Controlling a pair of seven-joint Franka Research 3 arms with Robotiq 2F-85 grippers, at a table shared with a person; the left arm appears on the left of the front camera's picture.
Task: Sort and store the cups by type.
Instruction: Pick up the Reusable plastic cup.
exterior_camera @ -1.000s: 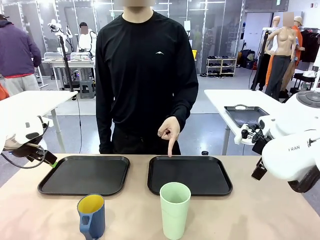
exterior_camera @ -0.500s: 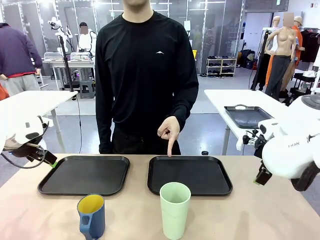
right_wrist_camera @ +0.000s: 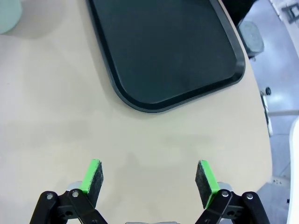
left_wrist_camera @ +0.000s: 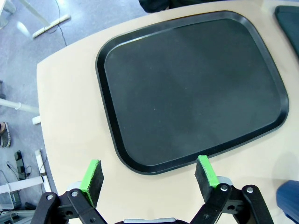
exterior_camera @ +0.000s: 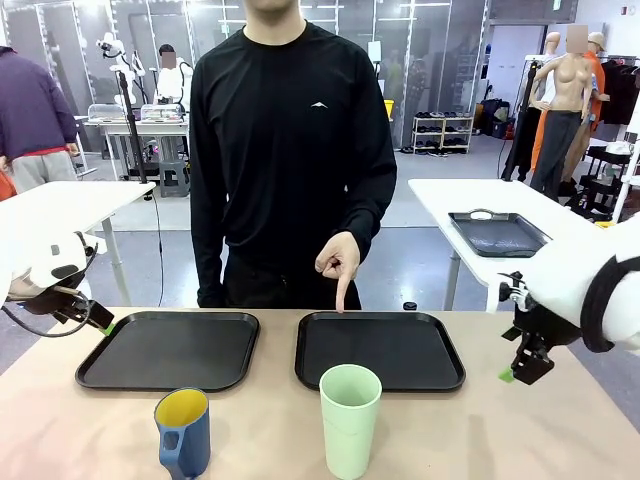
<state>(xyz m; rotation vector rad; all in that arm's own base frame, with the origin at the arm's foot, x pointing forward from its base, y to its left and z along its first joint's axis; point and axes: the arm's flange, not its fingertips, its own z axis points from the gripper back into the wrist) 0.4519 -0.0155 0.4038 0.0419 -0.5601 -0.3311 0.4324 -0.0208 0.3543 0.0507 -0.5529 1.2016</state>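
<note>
While left hand (left_wrist_camera: 148, 169) hangs spread by a tray (left_wrist_camera: 100, 65) rim, right hand (right_wrist_camera: 148, 173) gapes over bare counter (right_wrist_camera: 56, 116). Front view shows mug (exterior_camera: 183, 432), tumbler (exterior_camera: 350, 420) whole.

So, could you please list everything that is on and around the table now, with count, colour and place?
table: one, light tan, between robot and person.
left tray: one, black, far-left part of the table, nothing in it.
right tray: one, black, beside the left tray, nothing in it.
tumbler: one, pale mint green, upright, near side, before the right tray.
mug: one, dark blue with yellow inside, upright, before the left tray.
small cap: one, black, table's far edge.
person's hand: one, forefinger pointing down at the right tray's far rim.
left gripper: one, black with green pads, open, by the left tray.
right gripper: one, same colours, open, over bare table by the right tray.
</note>
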